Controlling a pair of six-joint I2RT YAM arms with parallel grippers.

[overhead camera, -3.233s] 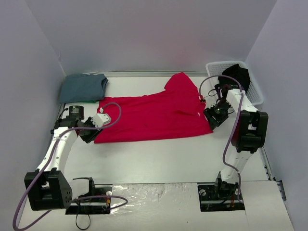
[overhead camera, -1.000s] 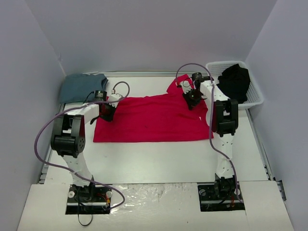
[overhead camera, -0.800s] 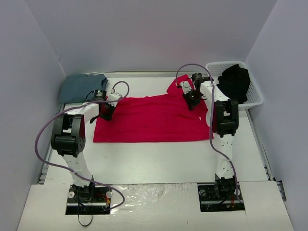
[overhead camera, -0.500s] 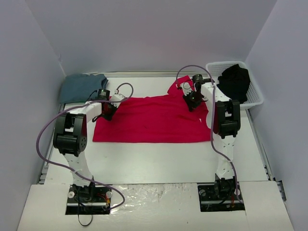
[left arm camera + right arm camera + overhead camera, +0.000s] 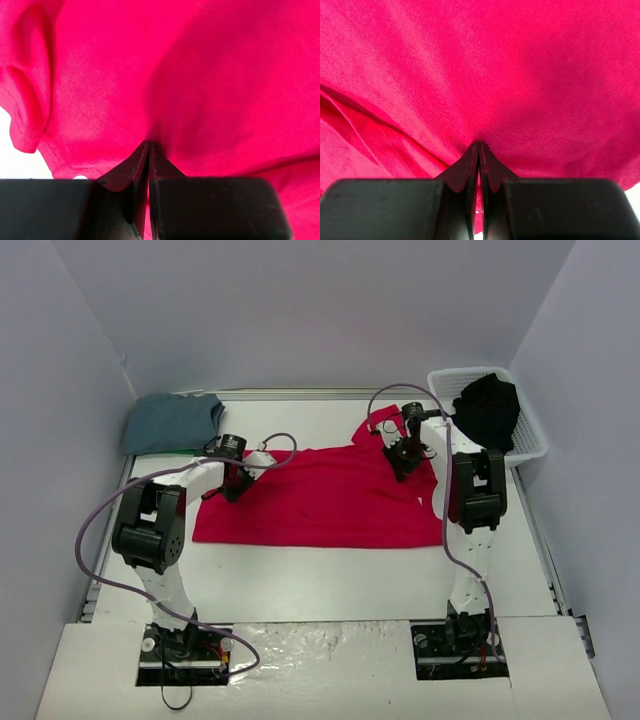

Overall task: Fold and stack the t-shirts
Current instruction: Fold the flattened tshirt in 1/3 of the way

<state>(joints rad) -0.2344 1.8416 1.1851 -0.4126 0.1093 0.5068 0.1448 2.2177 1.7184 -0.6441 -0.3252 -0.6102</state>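
Now red t-shirt (image 5: 320, 500) lies spread flat in the middle. Blue-grey t-shirt (image 5: 172, 422) sits far left, black t-shirt (image 5: 487, 405) in basket (image 5: 535, 435) far right. Left gripper (image 5: 235, 481) and right gripper (image 5: 403, 459) each pinch one end of red. Risk: thin pinch slips, or uneven pull skews the fold.

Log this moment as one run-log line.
step: folding red t-shirt | left gripper: shut on its left end | right gripper: shut on its right end | blue-grey t-shirt: folded, far left | black t-shirt: in basket
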